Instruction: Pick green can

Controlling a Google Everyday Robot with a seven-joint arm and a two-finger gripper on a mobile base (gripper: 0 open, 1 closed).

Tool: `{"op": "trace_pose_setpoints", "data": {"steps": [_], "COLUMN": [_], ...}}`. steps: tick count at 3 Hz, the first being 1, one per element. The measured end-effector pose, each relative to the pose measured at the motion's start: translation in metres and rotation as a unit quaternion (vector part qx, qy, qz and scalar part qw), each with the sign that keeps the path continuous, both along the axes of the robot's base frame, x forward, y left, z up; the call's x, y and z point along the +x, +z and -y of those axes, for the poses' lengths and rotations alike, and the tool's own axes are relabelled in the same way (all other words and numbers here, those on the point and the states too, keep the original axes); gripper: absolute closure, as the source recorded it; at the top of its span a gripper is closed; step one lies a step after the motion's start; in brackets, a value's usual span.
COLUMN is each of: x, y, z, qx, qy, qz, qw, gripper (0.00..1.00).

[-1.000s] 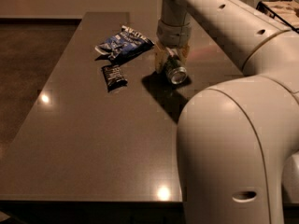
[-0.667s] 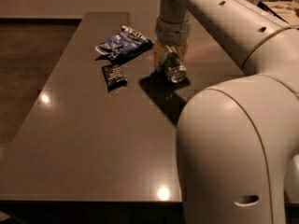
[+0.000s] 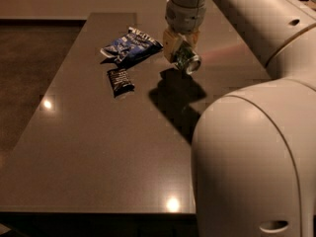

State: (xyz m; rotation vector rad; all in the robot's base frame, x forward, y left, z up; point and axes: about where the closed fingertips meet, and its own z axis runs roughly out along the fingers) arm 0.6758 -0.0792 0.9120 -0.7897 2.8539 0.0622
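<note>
A dim room with a long, dark, glossy surface (image 3: 98, 147) running from the bottom of the frame up toward the top centre. A pale robot arm (image 3: 256, 19) comes in from the upper right and bends down to a wrist near the top centre, ending in the claw (image 3: 180, 47). The claw points downward and is closed around the green can (image 3: 186, 59), with its tan fingers (image 3: 171, 42) pressed against the can's sides. The can sits in the upper middle of the frame, tilted so that one shiny silver end faces down and to the right, toward the viewer. It appears to be held just clear of the surface, with a broad dark shadow (image 3: 175, 95) spread on the surface directly below it and running toward the lower right. To the left of the can, apart from it, lies a crinkled blue snack bag (image 3: 129, 47) with white lettering, flat on the surface. Just below that bag, closer to the viewer, lies a small black wrapper (image 3: 120, 80), near the bag, though I cannot tell whether the two touch. The large rounded white shell of the robot body (image 3: 252, 162) fills the lower right of the frame and hides that part of the surface. Two small bright light reflections show on the surface, one at the left edge (image 3: 47, 103) and one near the bottom (image 3: 172, 204). A darker brown floor (image 3: 29, 58) shows at the far left.
</note>
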Motion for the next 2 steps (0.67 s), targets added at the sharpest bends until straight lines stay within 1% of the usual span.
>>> {"op": "trace_pose_setpoints", "data": {"steps": [1, 2], "x": [-0.002, -0.009], "y": [0.027, 0.067], "z": [-0.003, -0.005], "qx": [0.005, 0.010], "qy": [0.035, 0.078], "qz": [0.026, 0.064], "qw": [0.9990, 0.9948], "gripper": [1.00, 1.00]}}
